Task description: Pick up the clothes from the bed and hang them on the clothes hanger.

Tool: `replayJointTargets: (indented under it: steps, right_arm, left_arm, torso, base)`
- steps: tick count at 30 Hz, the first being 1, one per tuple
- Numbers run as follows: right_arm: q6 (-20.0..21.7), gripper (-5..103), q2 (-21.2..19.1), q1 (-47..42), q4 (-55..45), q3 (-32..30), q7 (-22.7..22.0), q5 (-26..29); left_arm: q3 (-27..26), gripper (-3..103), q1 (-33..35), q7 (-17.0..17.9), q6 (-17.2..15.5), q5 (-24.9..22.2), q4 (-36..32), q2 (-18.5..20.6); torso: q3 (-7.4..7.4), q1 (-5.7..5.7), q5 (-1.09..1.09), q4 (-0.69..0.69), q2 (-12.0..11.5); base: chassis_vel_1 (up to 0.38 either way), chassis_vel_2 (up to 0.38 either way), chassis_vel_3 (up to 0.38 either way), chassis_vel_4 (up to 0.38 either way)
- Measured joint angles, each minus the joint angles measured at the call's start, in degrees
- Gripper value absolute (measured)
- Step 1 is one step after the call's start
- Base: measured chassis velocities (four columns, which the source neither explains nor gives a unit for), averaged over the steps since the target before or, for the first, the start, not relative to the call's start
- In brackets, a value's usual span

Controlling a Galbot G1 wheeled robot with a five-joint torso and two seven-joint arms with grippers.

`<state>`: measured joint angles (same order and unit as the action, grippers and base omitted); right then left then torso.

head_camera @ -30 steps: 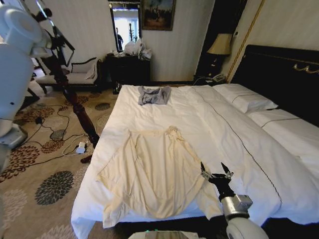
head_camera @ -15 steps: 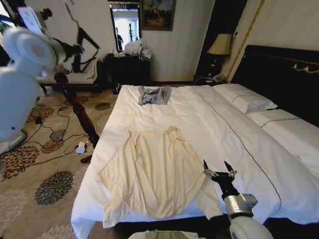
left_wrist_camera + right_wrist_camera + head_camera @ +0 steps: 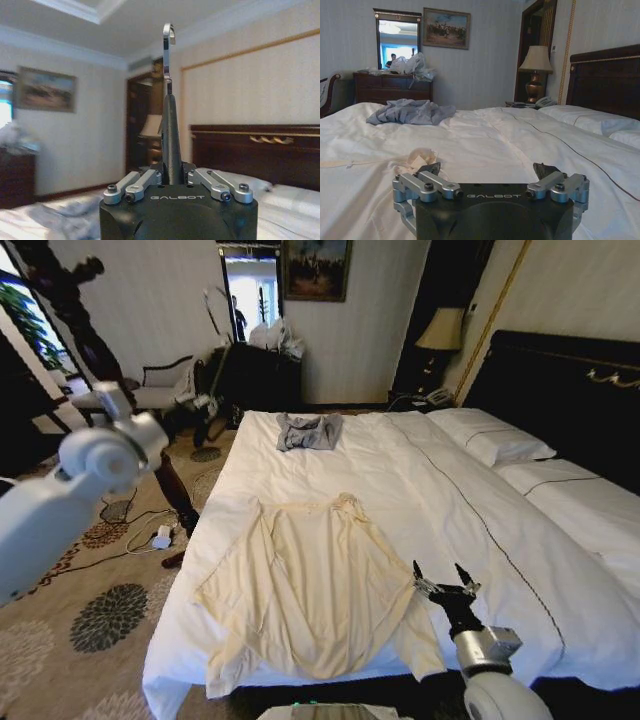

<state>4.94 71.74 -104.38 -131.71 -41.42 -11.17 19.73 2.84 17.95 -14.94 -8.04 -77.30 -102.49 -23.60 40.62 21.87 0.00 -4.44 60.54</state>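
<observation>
the right gripper point(image 3: 445, 583) hangs low over the near edge of the bed point(image 3: 450, 490), fingers spread with nothing between them. the clothes point(image 3: 310, 585) lie flat on the duvet just beside it, toward the robot's left, collar pointing to the far end. the left gripper point(image 3: 172, 175) is up off the bed's left side, clamped on the clothes hanger point(image 3: 169, 130), hook upward. "galbot" is printed on both gripper bodies. a grey garment point(image 3: 308, 430) lies farther up the bed.
</observation>
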Motion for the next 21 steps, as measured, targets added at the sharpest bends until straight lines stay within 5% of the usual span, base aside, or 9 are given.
replayJointTargets:
  steps: [6, 13, 21]
  right_arm:
    - [0.3, 100, -1.8, 1.2, 1.1, -0.9, -0.4, 2.4]
    - [1.8, 100, -5.8, 4.9, 3.2, -1.3, -1.4, 6.7]
    - [4.8, 100, -14.5, 15.6, 8.8, 3.9, -2.5, 10.3]
  left_arm:
    - [3.0, 17, 4.0, -9.1, 8.7, 0.4, 3.0, -0.5]
    - [7.3, 17, 8.0, -17.7, 18.5, 6.9, 11.7, -4.3]
    - [4.9, 17, 16.2, -28.5, 22.0, 11.0, 19.1, -6.7]
  torso:
    - [0.00, 0.00, 0.02, -0.02, 0.0]
    - [0.01, 0.01, 0.01, -0.04, 0.0]
    - [0.01, 0.01, 0.00, 0.02, 0.0]
  base:
    - [0.000, 0.000, 0.000, 0.000]
    - [0.000, 0.000, 0.000, 0.000]
    - [0.000, 0.000, 0.000, 0.000]
